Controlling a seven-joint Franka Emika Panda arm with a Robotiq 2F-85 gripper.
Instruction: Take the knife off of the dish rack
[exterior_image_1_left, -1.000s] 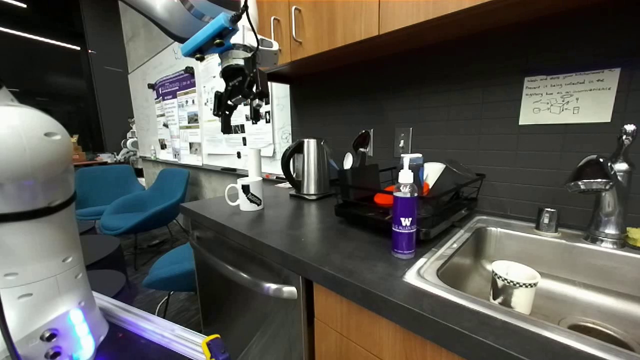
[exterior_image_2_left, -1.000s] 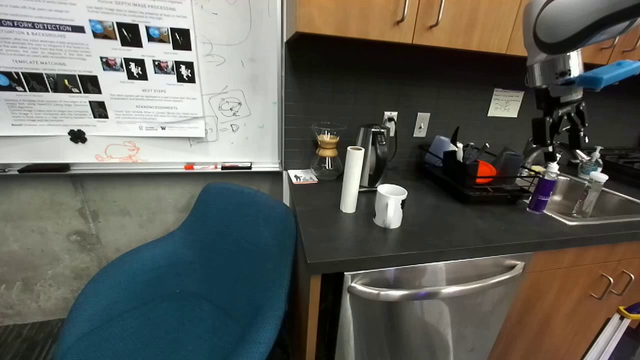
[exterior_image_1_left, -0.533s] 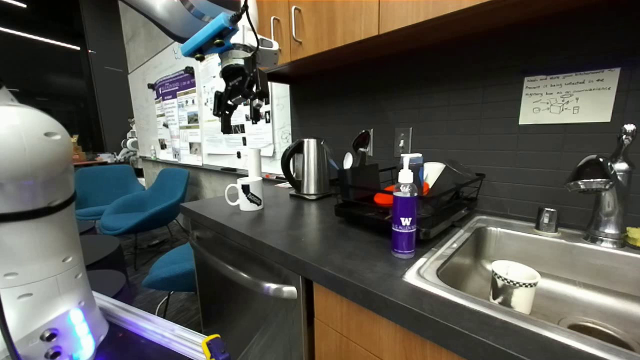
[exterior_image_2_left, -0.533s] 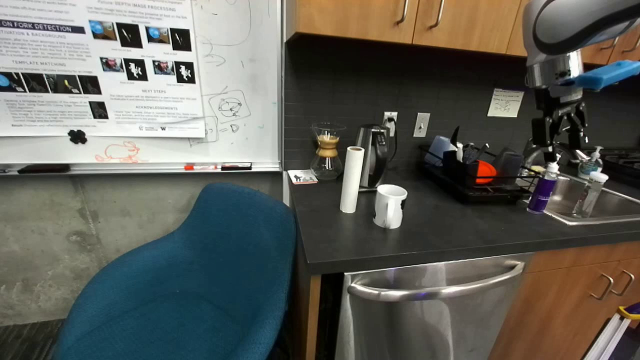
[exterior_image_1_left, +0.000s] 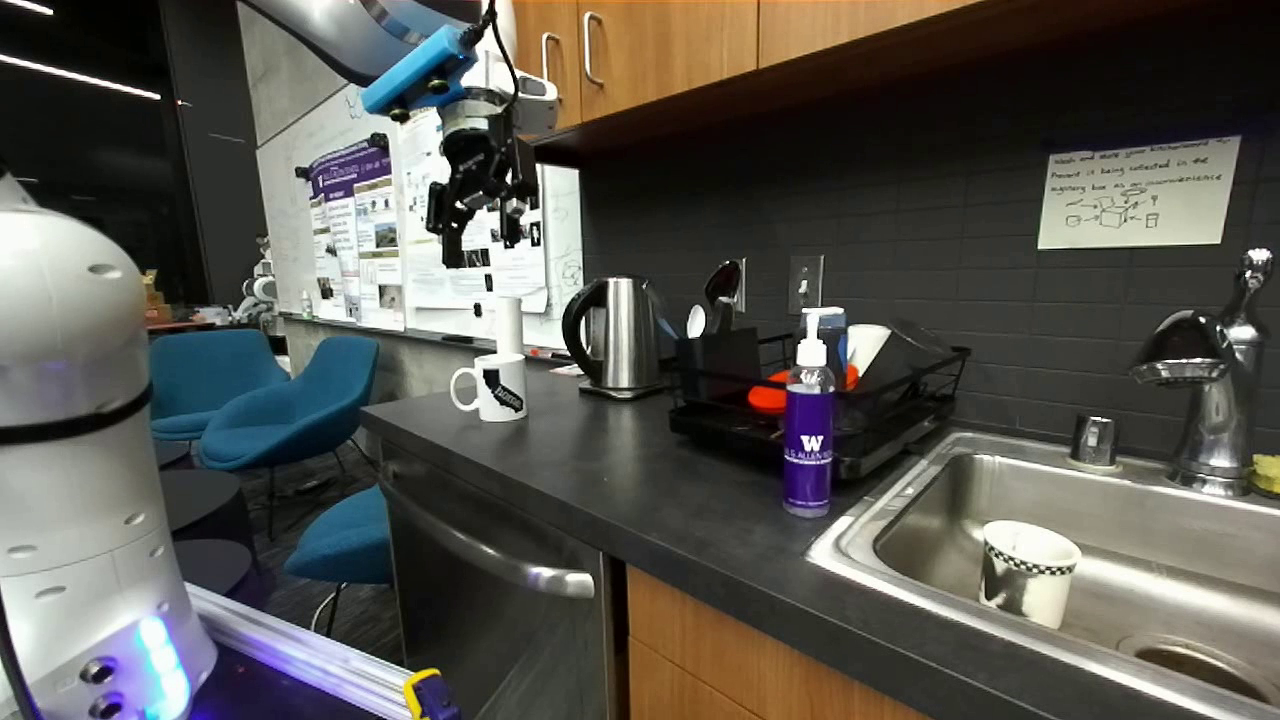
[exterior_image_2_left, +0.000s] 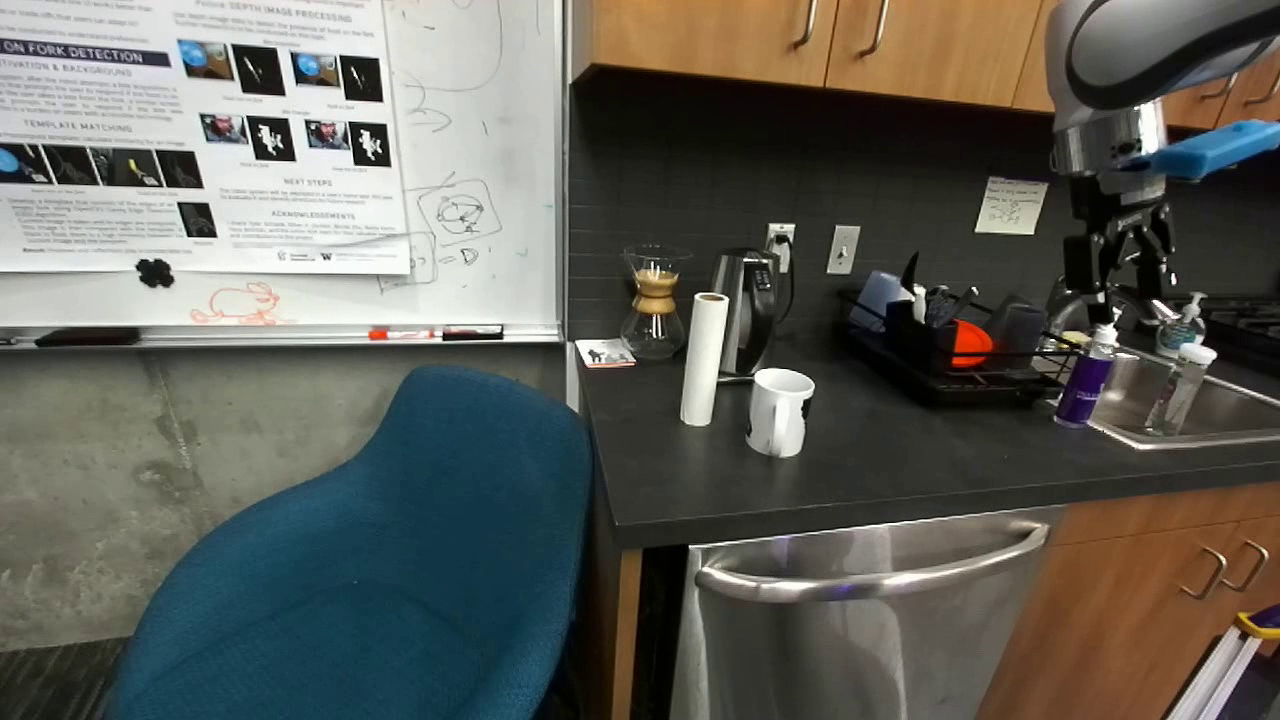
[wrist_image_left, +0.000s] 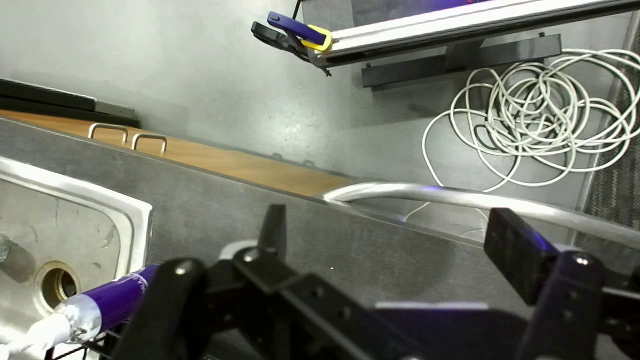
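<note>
The black wire dish rack (exterior_image_1_left: 880, 452) stands on the counter left of the sink; it also shows in an exterior view (exterior_image_2_left: 960, 385). A dark holder at its end carries several utensils. A slim, dark, straight handle (exterior_image_2_left: 967, 297) leans out of it; I cannot tell whether it is the knife. A taller dark utensil (exterior_image_1_left: 722, 283) has a spoon-like head. Red pieces (exterior_image_1_left: 768, 396) lie in the rack. My gripper (exterior_image_1_left: 482, 249) is open and empty, high above the counter, apart from the rack; it also shows in an exterior view (exterior_image_2_left: 1130, 295) and the wrist view (wrist_image_left: 389, 225).
A purple pump bottle (exterior_image_1_left: 808, 450) stands in front of the rack, by the sink rim (exterior_image_1_left: 850, 545). A steel kettle (exterior_image_1_left: 630, 335), white mug (exterior_image_1_left: 502, 388) and upright white roll (exterior_image_2_left: 705, 360) stand on the counter. Wooden cabinets (exterior_image_1_left: 670, 60) hang above. A cup (exterior_image_1_left: 1030, 575) is in the sink.
</note>
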